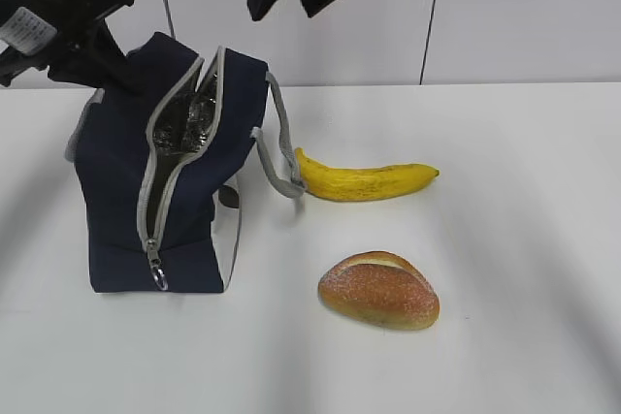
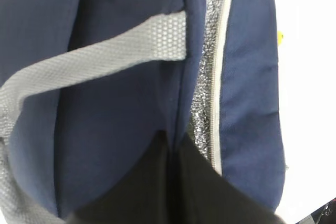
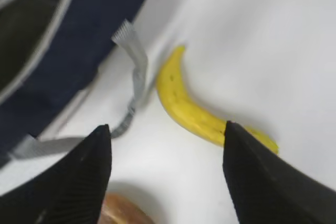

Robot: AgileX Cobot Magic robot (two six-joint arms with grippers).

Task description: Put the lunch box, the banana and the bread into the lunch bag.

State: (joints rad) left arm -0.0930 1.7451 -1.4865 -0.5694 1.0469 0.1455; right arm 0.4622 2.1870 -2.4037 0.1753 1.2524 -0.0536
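Note:
The navy lunch bag (image 1: 116, 201) stands at the left with its zipper open and silver lining showing. My left gripper (image 1: 102, 70) is shut on the bag's upper left edge; in the left wrist view its fingers (image 2: 170, 153) pinch the navy fabric (image 2: 115, 108) beside the zipper. The banana (image 1: 364, 181) lies right of the bag. The bread (image 1: 380, 290) lies in front of it. My right gripper (image 1: 296, 2) hangs open and empty high above the bag's right side. In the right wrist view (image 3: 165, 129) the banana (image 3: 184, 103) and bread (image 3: 123, 211) lie below it. The lunch box is out of view.
A grey strap handle (image 1: 281, 143) hangs from the bag toward the banana's stem. The metal ring pull (image 1: 158, 278) sits at the bag's low front. The white table (image 1: 524, 239) stretches right, with a white panelled wall behind.

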